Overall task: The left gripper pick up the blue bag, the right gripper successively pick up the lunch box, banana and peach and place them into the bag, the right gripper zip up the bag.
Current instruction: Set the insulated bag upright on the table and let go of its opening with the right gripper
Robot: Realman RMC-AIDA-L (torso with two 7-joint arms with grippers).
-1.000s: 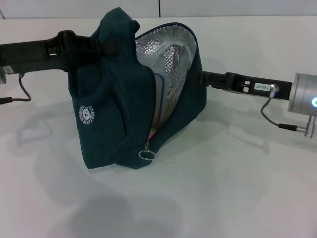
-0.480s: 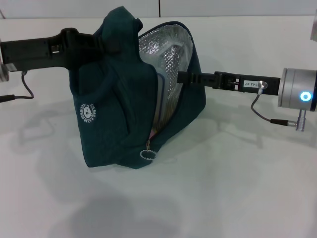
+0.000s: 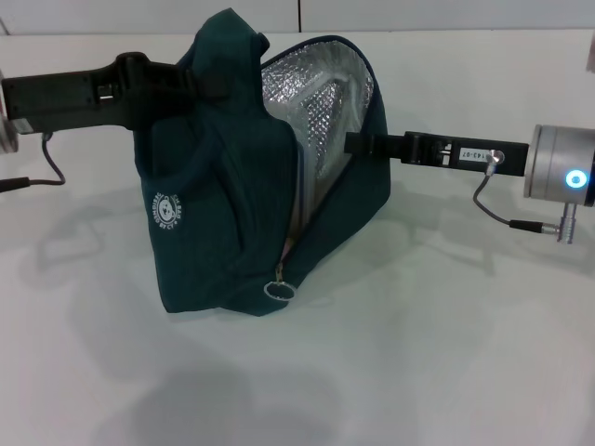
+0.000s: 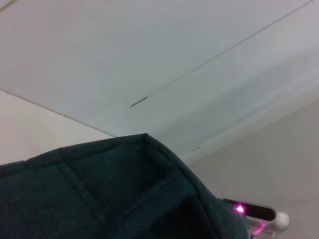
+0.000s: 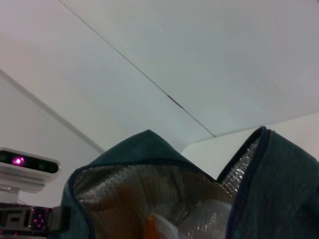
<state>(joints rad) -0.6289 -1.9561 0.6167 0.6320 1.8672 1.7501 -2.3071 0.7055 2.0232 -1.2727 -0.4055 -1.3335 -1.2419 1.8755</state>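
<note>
While the blue bag (image 3: 242, 204) stands on the white counter (image 3: 418, 353) in the head view, its top flap is lifted and the silver foil lining (image 3: 316, 102) faces the robot's right side. From the robot's left, the left tool (image 3: 191, 85) reaches in level above the counter and is clamped on the dark fabric at the bag's upper edge, holding that side up; its fingertips are buried in the cloth. A small white round logo (image 3: 168, 211) shows on the bag's near side, and the zipper's ring pull (image 3: 277, 290) hangs low at the front where the two edges of the opening meet. From the robot's right, the right tool (image 3: 358, 144) comes in level and ends at the far right edge of the opening, touching or just beside the rim; whether its fingers are spread or pinched together cannot be told. The right wrist view looks down into the open mouth, where the foil lining surrounds a bit of orange, probably the banana (image 5: 149, 226), beside something pale and clear. The left wrist view shows teal fabric close up against the wall behind.
</note>
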